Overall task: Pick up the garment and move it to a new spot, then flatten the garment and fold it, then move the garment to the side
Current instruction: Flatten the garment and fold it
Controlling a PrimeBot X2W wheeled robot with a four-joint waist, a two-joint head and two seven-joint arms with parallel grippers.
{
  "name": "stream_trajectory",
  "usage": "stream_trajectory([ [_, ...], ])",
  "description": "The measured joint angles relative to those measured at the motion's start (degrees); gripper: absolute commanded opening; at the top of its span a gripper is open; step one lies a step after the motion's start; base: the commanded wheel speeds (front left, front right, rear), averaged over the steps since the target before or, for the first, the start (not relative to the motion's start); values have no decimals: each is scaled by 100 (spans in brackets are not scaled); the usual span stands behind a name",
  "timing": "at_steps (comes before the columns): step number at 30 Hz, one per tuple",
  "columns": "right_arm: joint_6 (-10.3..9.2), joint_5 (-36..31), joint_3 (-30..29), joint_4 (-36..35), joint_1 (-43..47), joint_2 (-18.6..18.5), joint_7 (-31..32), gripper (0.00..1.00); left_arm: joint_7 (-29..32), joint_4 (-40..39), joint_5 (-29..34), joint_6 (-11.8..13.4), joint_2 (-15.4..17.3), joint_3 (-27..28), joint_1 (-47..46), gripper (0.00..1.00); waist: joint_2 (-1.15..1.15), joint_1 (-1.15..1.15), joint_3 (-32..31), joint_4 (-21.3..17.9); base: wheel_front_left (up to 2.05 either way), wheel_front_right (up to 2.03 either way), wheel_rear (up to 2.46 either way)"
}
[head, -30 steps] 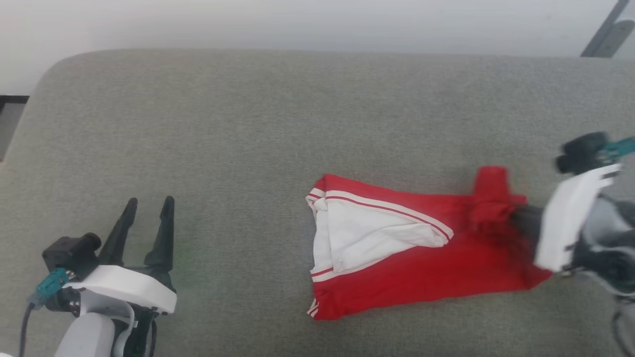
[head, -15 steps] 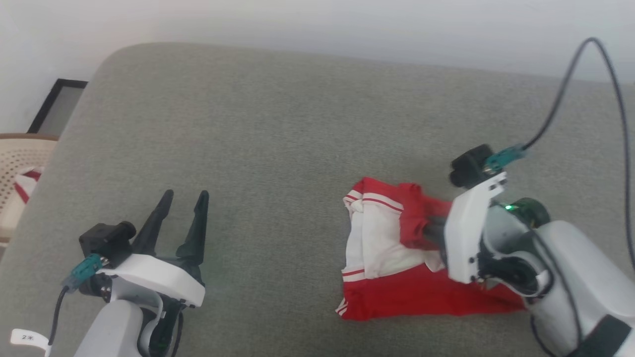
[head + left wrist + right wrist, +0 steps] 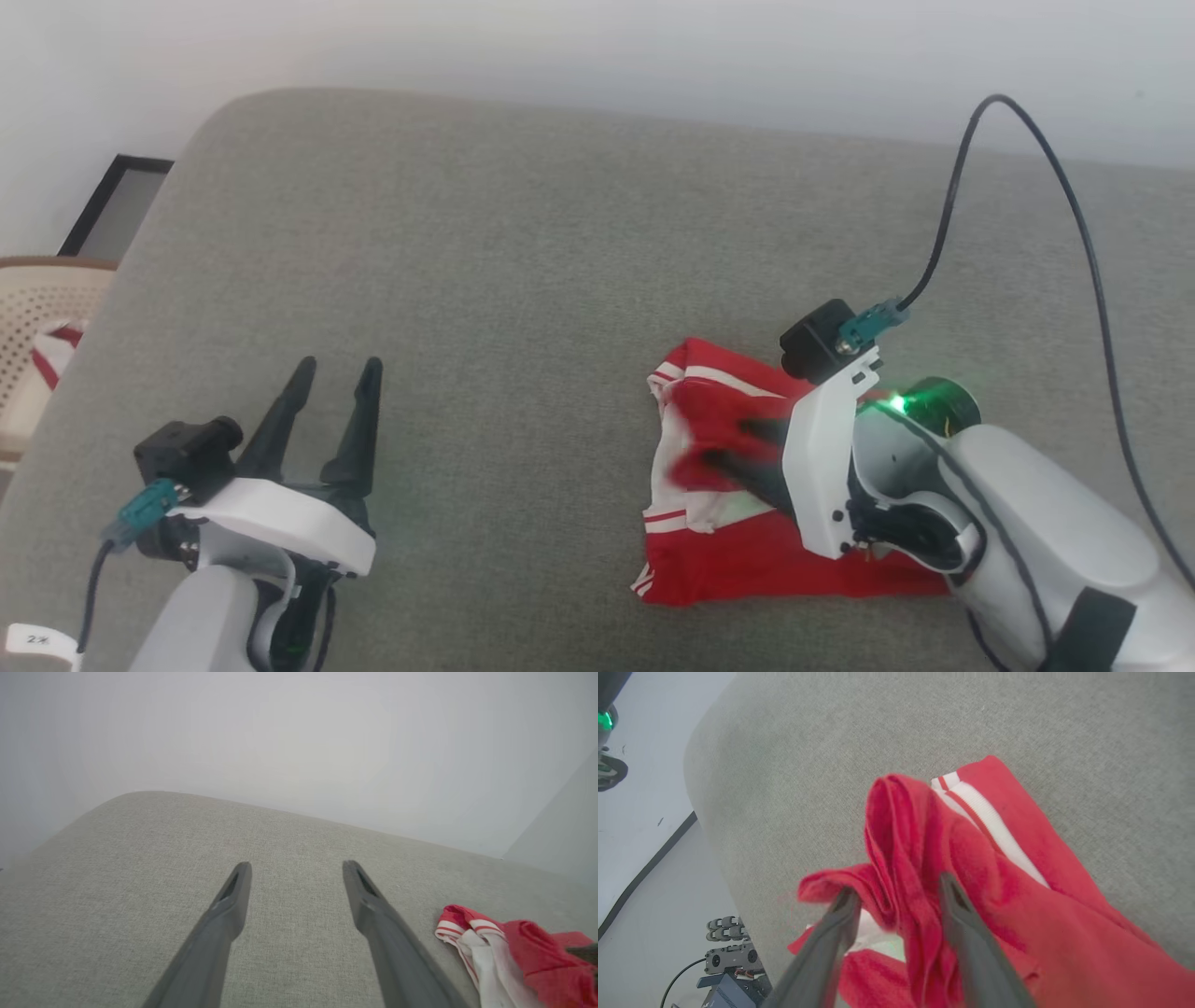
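Garment fold inside right end effector

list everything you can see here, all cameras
garment: 1, red with white striped trim, bunched on the cushion's right half
cushion: 1, grey, under the garment
basket: 1, beige, off the cushion's left edge
cloth: 1, red and white, in the basket
frame: 1, black, by the wall, above the basket in the head view
wall: 1, white, behind the cushion
floor: 1, pale grey, beside the cushion
device: 1, grey, on the floor
left tool: 1, dark fingers, open, over bare cushion at lower left
right tool: 1, dark fingers, apart around a red fold of the garment
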Motion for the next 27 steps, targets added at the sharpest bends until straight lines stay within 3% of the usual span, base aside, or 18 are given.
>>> stream_trajectory([
  [8,0,241,56,-550,-126,-527,-223,100,0,-119,-42,0,127,145,146,100,0,0,-134,-258,0,0,0],
  [13,1,23,-321,-641,-74,-889,-836,100,-1,-162,-41,0,190,202,267,100,0,0,-220,-479,0,0,0],
  [27,0,-788,-1726,-175,1013,-1173,-3069,100,0,-244,54,0,404,398,625,100,0,0,-568,-1131,0,0,0],
])
